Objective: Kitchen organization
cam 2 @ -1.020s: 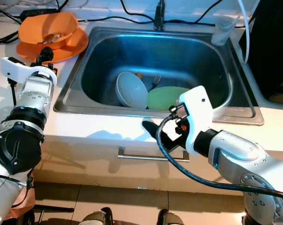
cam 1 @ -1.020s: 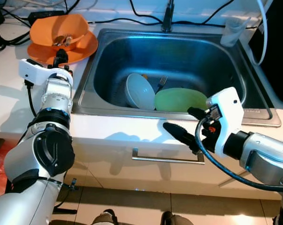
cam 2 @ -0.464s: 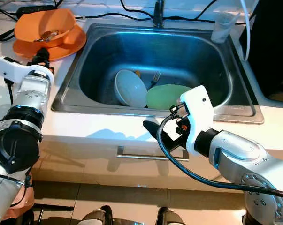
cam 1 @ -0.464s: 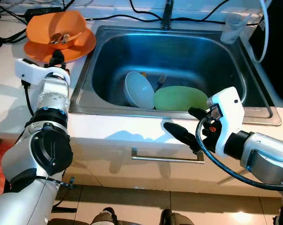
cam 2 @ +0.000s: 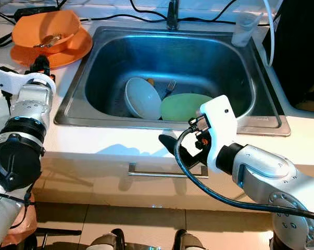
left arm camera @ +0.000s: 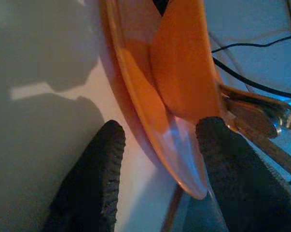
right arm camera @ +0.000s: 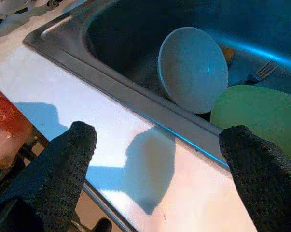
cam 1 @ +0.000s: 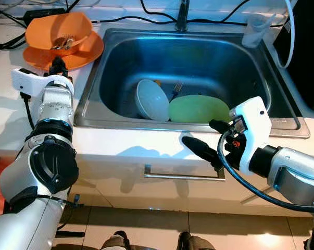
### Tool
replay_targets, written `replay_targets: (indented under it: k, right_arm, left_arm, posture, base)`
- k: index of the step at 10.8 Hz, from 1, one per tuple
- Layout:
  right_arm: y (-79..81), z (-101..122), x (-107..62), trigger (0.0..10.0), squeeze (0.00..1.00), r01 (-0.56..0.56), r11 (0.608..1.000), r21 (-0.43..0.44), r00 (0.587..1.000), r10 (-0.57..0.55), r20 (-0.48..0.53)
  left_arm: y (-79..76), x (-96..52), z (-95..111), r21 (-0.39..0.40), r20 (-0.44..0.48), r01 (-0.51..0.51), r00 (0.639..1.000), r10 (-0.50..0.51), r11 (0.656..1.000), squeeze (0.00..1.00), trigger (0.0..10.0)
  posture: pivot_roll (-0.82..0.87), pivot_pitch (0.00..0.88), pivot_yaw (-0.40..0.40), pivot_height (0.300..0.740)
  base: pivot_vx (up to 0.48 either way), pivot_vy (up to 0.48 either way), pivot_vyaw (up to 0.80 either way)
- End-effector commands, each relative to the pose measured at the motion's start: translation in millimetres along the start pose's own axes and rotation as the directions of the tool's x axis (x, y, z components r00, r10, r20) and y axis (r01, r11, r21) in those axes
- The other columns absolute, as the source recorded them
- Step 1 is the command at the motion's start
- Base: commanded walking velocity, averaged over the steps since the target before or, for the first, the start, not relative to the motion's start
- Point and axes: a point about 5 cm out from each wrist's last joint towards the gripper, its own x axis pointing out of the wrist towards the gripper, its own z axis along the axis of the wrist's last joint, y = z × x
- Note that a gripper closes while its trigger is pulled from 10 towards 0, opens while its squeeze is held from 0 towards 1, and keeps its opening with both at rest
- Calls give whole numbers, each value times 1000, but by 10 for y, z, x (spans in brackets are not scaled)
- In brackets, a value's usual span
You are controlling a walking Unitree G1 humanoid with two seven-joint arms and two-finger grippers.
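1. Orange plate (cam 1: 73,52) sits on the counter (cam 1: 5,99) left of the sink (cam 1: 115,57), an orange bowl (cam 1: 58,31) nested on it.
2. Left gripper (left arm camera: 157,169) spread open, fingers astride the plate's near rim, not yet clamped.
3. Plate looks stiff, thin, glossy, probably slippery; pinch the rim. Stacked bowl may slide if tipped.
4. Right gripper (right arm camera: 159,169) spread wide, empty, over the sink's front edge; white bowl (cam 1: 152,100) and green plate (cam 1: 198,109) lie inside.
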Motion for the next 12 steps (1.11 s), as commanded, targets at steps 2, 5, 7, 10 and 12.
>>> replay_targets:
  k: [2, 5, 7, 10, 12]
  right_arm:
    - [17, 27, -53, 10000, 0, 5, 1000, -22, 1000, -5, 8]
    - [21, 31, -48, 10000, 0, 5, 1000, -22, 1000, -4, 9]
    - [24, 32, -47, 10000, 0, 4, 1000, -23, 1000, -3, 9]
    - [21, 31, -48, 10000, 0, 5, 1000, -22, 1000, -4, 7]
    - [14, 30, -39, 10000, 0, 4, 1000, -22, 1000, -4, 7]
  left_arm:
    - [414, -67, -165, -32, -71, -169, 984, 166, 985, 0, 0]
    - [414, -66, -158, -31, -73, -174, 982, 172, 984, 0, 0]
    - [420, -64, -141, -34, -70, -177, 982, 175, 984, 0, 0]
    - [411, -60, -132, -36, -68, -176, 983, 173, 984, 0, 0]
    - [345, -49, -134, -46, -67, -168, 984, 165, 985, 0, 0]
  posture:
    - [-243, 223, -17, 740]
    - [-242, 222, -16, 740]
    - [-243, 219, -15, 740]
    - [-242, 219, -16, 740]
    - [-235, 217, -15, 740]
  base:
    - [0, 0, 0]
    - [0, 0, 0]
    - [0, 0, 0]
    - [0, 0, 0]
    - [0, 0, 0]
